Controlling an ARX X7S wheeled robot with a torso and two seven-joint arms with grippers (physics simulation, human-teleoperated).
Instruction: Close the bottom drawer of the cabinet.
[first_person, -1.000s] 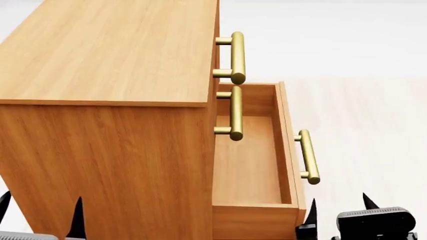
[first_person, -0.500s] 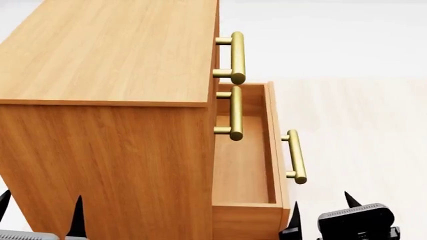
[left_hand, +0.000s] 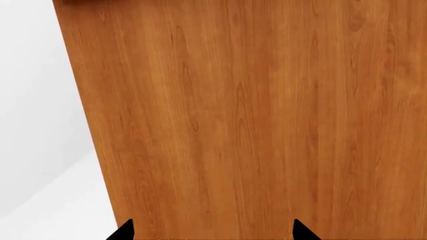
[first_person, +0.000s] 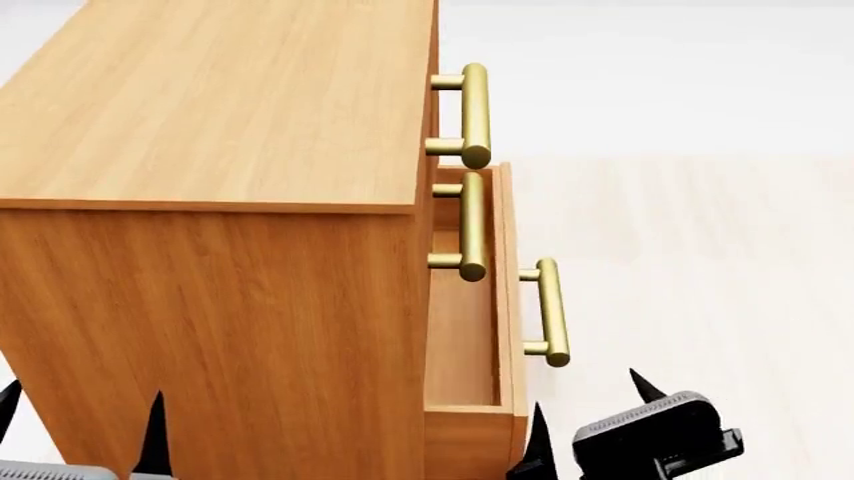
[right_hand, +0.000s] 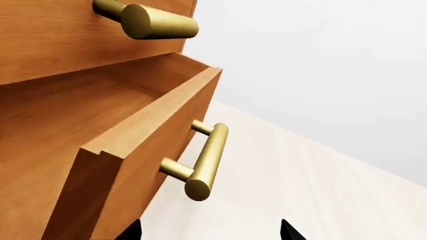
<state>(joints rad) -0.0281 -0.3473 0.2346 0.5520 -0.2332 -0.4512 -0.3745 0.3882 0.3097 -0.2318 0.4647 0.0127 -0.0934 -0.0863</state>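
Standing slightly open: bottom drawer (first_person: 470, 330) of cabinet (first_person: 227, 200), front panel just clear of cabinet face, narrow strip of interior visible. Brass handle (first_person: 549, 312) on drawer front faces out over pale floor (first_person: 707, 270). Two upper handles (first_person: 474, 115) sit above it. Right tool (first_person: 587, 400) low beside drawer front corner, tips spread wide, nothing between them; contact with panel unclear. Left tool (first_person: 80, 420) at cabinet side wall, tips also wide apart, gripping nothing.
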